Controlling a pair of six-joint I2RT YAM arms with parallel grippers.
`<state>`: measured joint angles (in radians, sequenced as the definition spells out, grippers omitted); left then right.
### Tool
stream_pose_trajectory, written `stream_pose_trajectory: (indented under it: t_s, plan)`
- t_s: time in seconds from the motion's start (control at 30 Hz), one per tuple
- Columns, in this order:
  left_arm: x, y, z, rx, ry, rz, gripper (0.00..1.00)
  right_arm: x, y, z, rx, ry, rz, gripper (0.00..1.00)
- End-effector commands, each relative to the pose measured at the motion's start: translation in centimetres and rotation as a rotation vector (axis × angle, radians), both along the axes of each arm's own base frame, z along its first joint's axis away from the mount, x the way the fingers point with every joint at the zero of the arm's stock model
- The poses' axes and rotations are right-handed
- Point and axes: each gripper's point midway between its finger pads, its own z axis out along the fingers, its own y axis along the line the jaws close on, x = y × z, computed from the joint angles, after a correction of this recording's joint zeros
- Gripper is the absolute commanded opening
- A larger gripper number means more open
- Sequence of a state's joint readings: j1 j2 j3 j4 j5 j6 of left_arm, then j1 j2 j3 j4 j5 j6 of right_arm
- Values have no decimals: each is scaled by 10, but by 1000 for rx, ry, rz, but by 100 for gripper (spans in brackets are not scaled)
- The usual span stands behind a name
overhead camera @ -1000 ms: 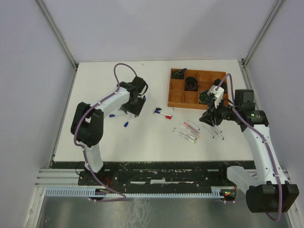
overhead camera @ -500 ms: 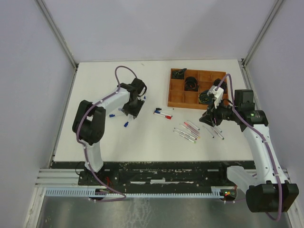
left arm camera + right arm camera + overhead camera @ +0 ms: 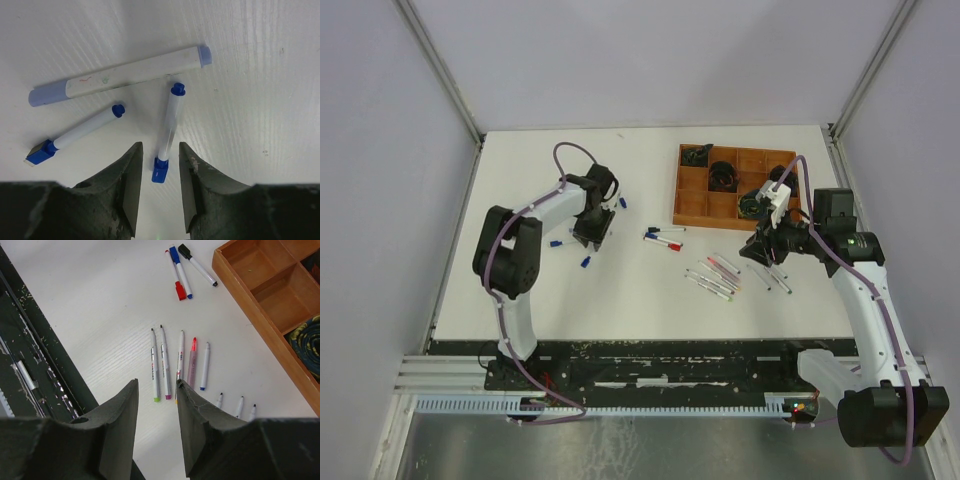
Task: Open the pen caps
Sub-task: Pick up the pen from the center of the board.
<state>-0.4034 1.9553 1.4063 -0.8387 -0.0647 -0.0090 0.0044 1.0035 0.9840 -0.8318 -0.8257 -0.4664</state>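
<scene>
In the left wrist view my left gripper (image 3: 160,149) is low over the table and open. Its jaws stand on either side of a slim white pen (image 3: 169,125), with a gap on each side. That pen's blue cap (image 3: 160,173) lies between the jaws. A second blue-ended pen (image 3: 75,136) and a thicker pale-blue one (image 3: 120,75) lie beside it. In the top view the left gripper (image 3: 592,228) is left of centre. My right gripper (image 3: 156,385) hangs open and empty above a row of several pens (image 3: 180,365).
A brown compartment tray (image 3: 692,205) with dark items in it stands at the back right. Three pens (image 3: 663,236) lie left of the tray and more pens (image 3: 716,275) are nearer the front. Blue-capped pens lie around the left gripper. Three small uncapped pens (image 3: 239,405) lie by the right gripper.
The left gripper has moved down towards the table, and its jaws have narrowed around the blue-capped pen. The right arm has not moved.
</scene>
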Motion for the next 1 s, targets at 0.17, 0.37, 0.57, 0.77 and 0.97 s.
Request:
stream_pose_trajectory:
  t_s: [0.17,0.37,0.57,0.77,0.97]
  plan:
    - [4,-5,-3,-39,21,-49,40,2,0,2,-4,-23,6,45]
    - [3,-4,-7,-29,40,-51,38,2,1,1,-1,-17,7,45]
    - [2,-4,-10,-26,48,-53,33,2,1,2,3,-18,9,45]
    - [2,-3,-12,-26,57,-49,18,1,2,3,5,-19,11,45]
    - [4,-3,-1,-25,36,-46,3,-1,4,5,14,-22,22,45]
